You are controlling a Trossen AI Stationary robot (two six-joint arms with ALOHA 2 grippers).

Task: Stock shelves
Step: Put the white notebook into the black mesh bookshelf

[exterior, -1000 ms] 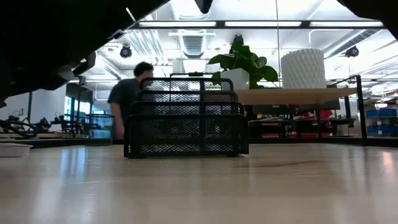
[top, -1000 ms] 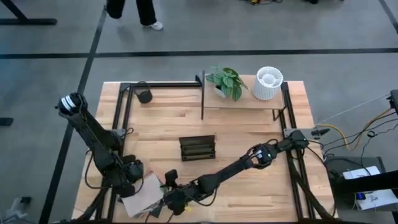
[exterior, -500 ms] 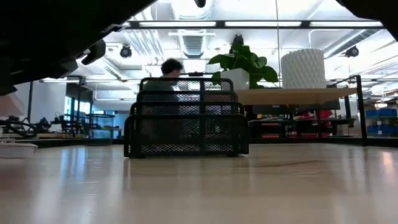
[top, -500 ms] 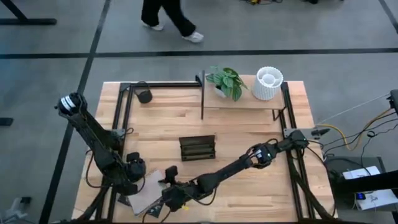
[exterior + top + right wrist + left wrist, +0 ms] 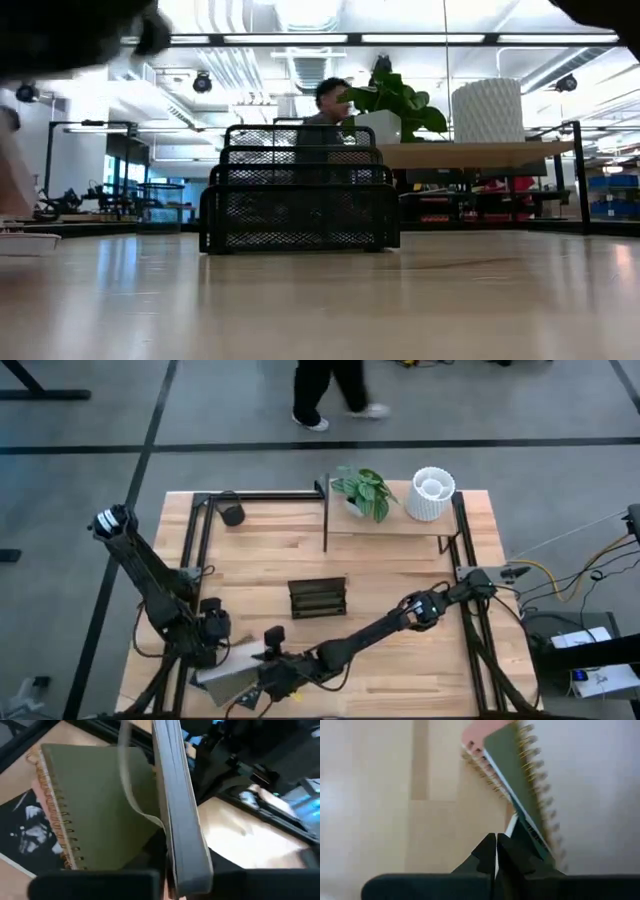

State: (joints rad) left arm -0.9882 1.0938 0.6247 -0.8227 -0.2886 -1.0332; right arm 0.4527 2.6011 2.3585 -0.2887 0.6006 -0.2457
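Note:
The shelves [image 5: 390, 525], a black frame with a pale board, stand at the far right and carry a plant [image 5: 365, 490] and a white vase [image 5: 432, 495]. At the near left lies a stack: a green spiral notebook [image 5: 100, 815] on a pink one [image 5: 480, 732], with a grey book [image 5: 175, 795] tipped up above them. My right gripper [image 5: 268, 668] is shut on the grey book. My left gripper [image 5: 496, 840] is shut, its tips beside the notebooks' spiral edge [image 5: 520, 795]. My right gripper pinches the grey book across its thickness at one edge [image 5: 186, 865], coming low from the table's right side. The book stands tilted on edge over the green notebook. My left gripper is close to the stack; whether its shut tips touch it I cannot tell.
A black mesh rack [image 5: 317, 598] stands at the table's middle, and a small dark cup [image 5: 232, 514] at the far left. A black frame rail [image 5: 260, 496] runs along the far edge. A person walks beyond the table.
My right gripper has shut on the grey book, which has tipped up from lying flat on the stack to standing on edge. My left arm has risen and shifted a little toward the far edge.

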